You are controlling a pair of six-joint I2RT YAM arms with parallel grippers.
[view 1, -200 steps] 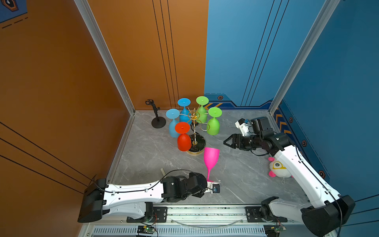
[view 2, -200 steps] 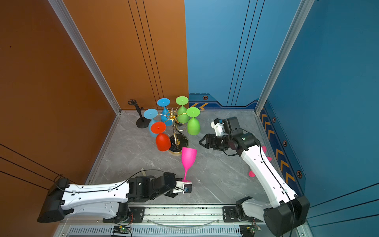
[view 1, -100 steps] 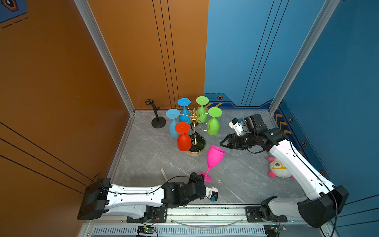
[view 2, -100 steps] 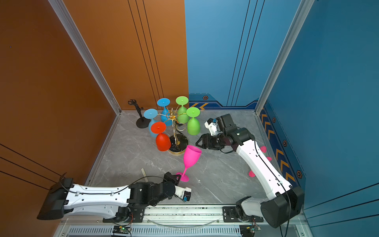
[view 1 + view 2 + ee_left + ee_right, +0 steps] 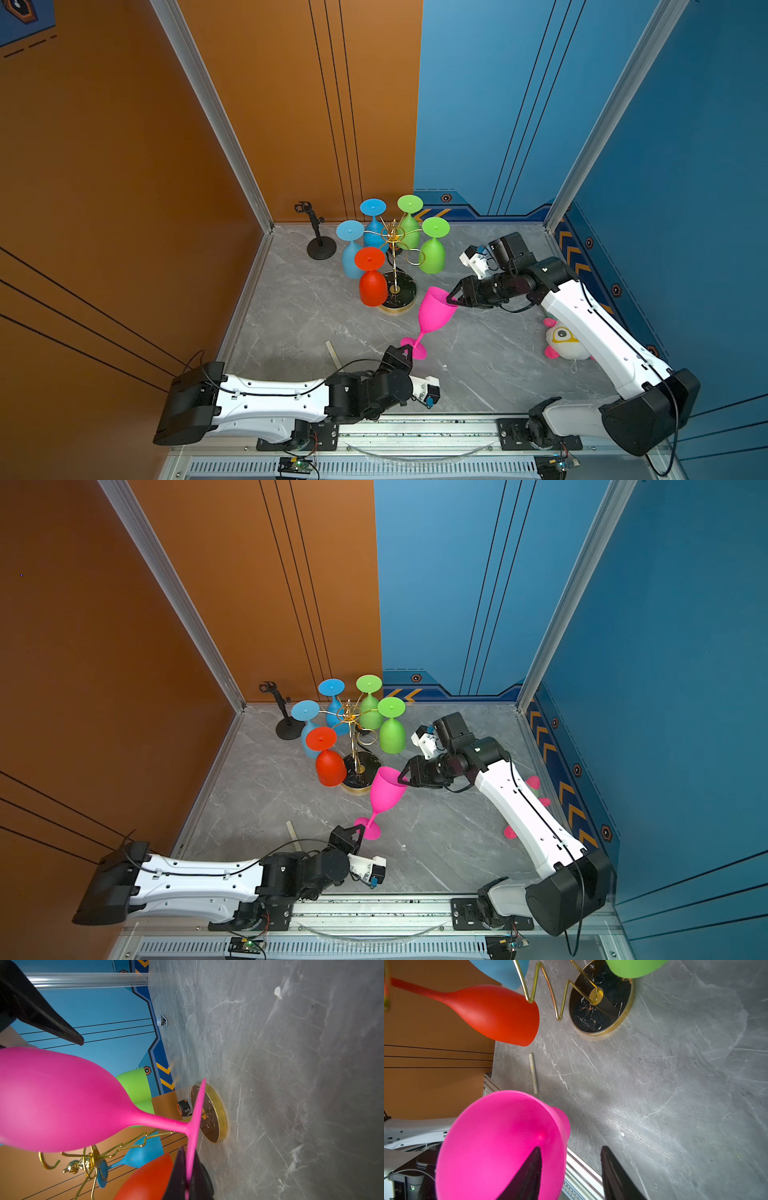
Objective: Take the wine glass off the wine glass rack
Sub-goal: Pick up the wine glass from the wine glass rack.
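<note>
Right wrist view: right gripper point(image 5: 571, 1148), jaws apart, straddles the rim of the matte pink wine glass point(image 5: 500, 1136), off the gold wire rack point(image 5: 602, 1012); its stem slants down to the left gripper point(image 5: 405, 354), clamped on the foot.

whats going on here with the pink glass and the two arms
The pink wine glass is already off the gold wire rack. The left gripper is shut on the edge of its foot and holds it tilted. The right gripper is open astride the rim, with one finger inside the bowl and one outside. It looks like a handover about to happen. A red glass, two blue glasses and two green glasses hang bowl-down on the rack.
</note>
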